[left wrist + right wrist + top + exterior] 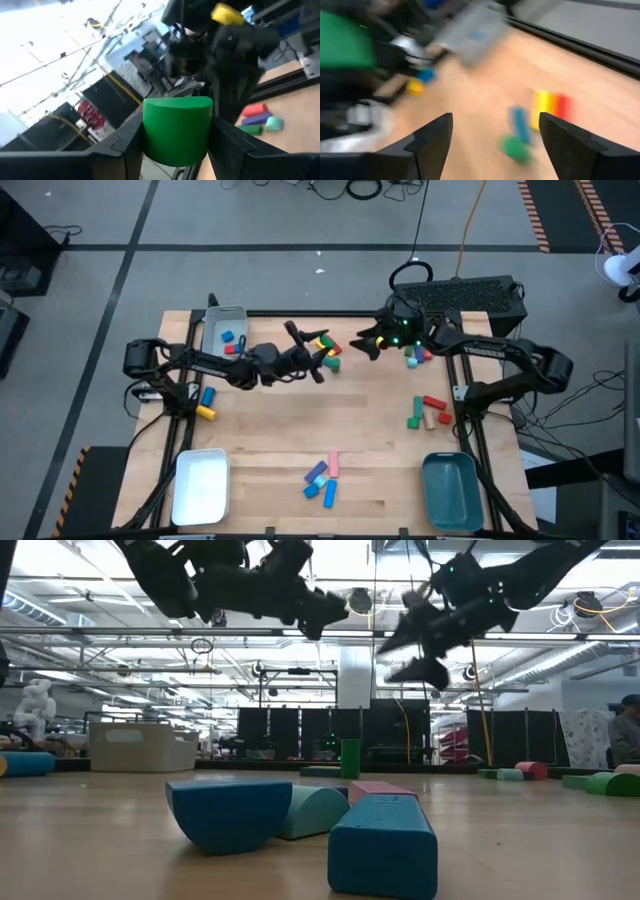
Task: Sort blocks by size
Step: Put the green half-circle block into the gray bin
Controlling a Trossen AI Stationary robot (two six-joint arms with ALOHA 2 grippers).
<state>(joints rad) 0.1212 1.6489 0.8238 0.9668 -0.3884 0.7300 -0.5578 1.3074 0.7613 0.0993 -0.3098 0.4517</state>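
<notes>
My left gripper (320,362) hangs high over the table's far middle, pointing toward the right edge, shut on a green block (176,129) with a rounded face. My right gripper (368,345) hovers just to its right, facing it. Its fingers are open and empty (495,125). In the low view both grippers hang well above the wood, the left one (312,608) and the right one (412,655). On the table under them lie yellow, red, blue and green blocks (547,107). More blocks lie near the front middle (322,475) and at the right (430,412). My left gripper pinches the green block by two opposite sides (150,135) between its two fingers. The fingers lie about level, coming from the table's left. The block stands out past the fingertips and is lifted clear of the table.
A grey tray (212,340) at the far left holds blue and red blocks. A white tray (203,488) sits near left and a teal tray (450,492) near right. Blue and yellow blocks (206,402) lie at the left edge, teal and red ones (415,358) below my right arm.
</notes>
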